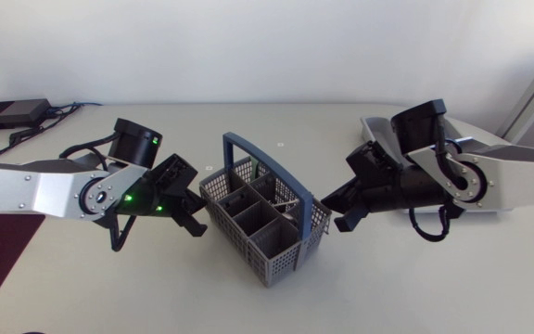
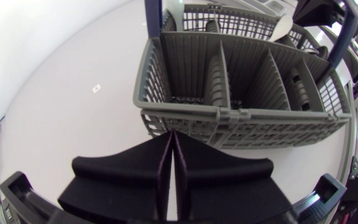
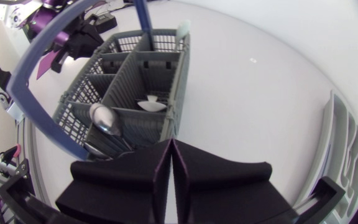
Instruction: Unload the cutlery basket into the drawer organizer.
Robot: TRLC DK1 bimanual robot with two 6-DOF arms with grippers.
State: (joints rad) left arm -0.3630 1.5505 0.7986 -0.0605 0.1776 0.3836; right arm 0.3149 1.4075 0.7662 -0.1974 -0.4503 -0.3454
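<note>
Left gripper (image 2: pixel 171 134): fingers (image 2: pixel 129 168) pressed flat together, only a thin seam between them, nothing held. The tips point at the long side wall of the basket (image 2: pixel 241 93), low down and right up against it; contact can't be told. Right gripper (image 3: pixel 171 142): fingers (image 3: pixel 219 177) likewise closed on each other and empty, tips right at the basket's (image 3: pixel 135 81) opposite side. Just ahead of those tips a metal spoon (image 3: pixel 103 118) stands bowl-up in the nearest compartment. A white piece (image 3: pixel 152 104) lies in the next compartment. A white utensil (image 3: pixel 182 28) sticks up at the far corner. Head view: the grey basket (image 1: pixel 265 215) sits mid-table, turned diagonally, its blue handle (image 1: pixel 239 148) arched upright over it. The left gripper (image 1: pixel 191 215) is just beside the basket on one side and the right gripper (image 1: pixel 336 211) just beside it on the other, so the basket lies between the two. The left arm comes in low from the left edge, the right arm from the right edge. The organizer (image 1: pixel 378 125), a light grey tray, lies on the table (image 1: pixel 387 288) behind the right arm and is mostly covered by it. In the right wrist view its rim (image 3: pixel 347 149) shows off to the side of the gripper, well apart from the basket. A black box (image 1: pixel 9 113) with cables sits at the far left corner.
</note>
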